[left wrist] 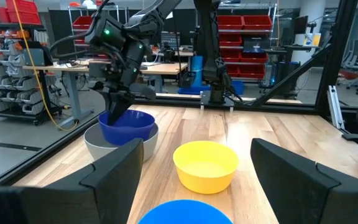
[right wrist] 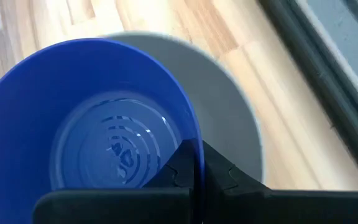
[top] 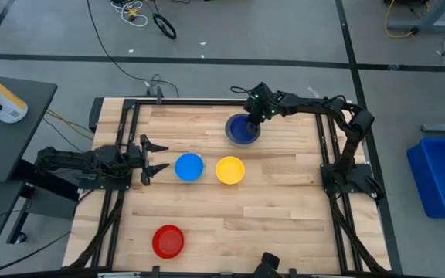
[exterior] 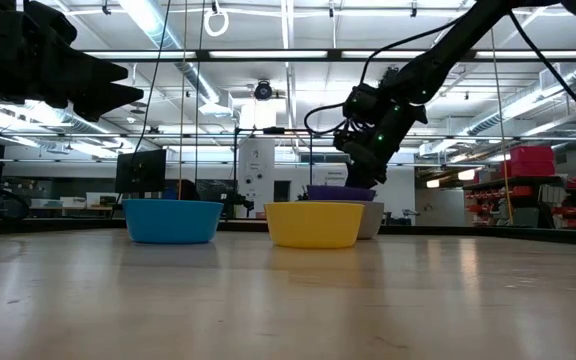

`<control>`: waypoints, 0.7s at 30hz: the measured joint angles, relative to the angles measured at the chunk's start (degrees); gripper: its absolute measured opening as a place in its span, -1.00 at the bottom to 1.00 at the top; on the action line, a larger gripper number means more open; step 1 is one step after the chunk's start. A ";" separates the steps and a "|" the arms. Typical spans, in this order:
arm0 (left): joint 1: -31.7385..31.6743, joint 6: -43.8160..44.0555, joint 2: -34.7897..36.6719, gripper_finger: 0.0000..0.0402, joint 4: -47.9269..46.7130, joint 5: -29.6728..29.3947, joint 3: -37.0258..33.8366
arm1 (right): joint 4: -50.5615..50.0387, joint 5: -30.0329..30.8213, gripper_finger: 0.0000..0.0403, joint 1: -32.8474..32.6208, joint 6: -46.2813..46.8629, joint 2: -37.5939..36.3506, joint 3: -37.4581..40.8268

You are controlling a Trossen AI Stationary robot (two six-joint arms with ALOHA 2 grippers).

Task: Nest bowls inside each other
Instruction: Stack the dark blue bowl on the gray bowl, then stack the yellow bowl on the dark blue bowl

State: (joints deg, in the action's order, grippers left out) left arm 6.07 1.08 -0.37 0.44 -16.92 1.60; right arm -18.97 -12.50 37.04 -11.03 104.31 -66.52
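The dark blue bowl [top: 243, 130] sits partly inside the grey bowl [top: 229, 123] at the table's far middle, its rim standing above the grey rim [exterior: 372, 222]. My right gripper [top: 258, 116] is shut on it, reaching in from the right. The light blue bowl [top: 189, 167] and the yellow bowl [top: 230, 170] stand side by side on their bases mid-table. The red bowl [top: 168, 241] stands near the front edge. My left gripper [top: 161, 157] waits open at the left edge, level, pointing at the light blue bowl. My right gripper pinches the dark blue bowl's rim [right wrist: 194, 144] on the side toward the table's right, one finger [right wrist: 178, 169] inside the bowl and the other outside its wall. The fingers slant down from above and from the far right. The bowl stays mouth up, low in the grey bowl [right wrist: 232, 112], off-centre.
A black frame rail [top: 327, 139] runs along the table's right side beside the right arm's base. Bare wood lies between the red bowl and the yellow bowl and over the table's near right part.
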 joint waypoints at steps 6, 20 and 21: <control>0.00 0.00 -0.01 0.53 -0.01 0.01 0.01 | -0.45 -0.36 -0.96 -0.31 -0.25 2.53 -1.01; 0.00 -0.01 0.00 0.53 -0.05 0.01 0.01 | 1.23 0.43 -0.22 -1.46 -0.50 2.79 -1.14; -0.01 -0.01 0.01 0.53 -0.05 0.01 0.00 | 1.23 0.56 -0.21 -1.49 -0.47 2.78 -1.14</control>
State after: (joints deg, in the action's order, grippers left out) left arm 6.06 1.08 -0.36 0.38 -16.91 1.59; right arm -17.74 -11.93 35.55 -11.50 107.09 -67.66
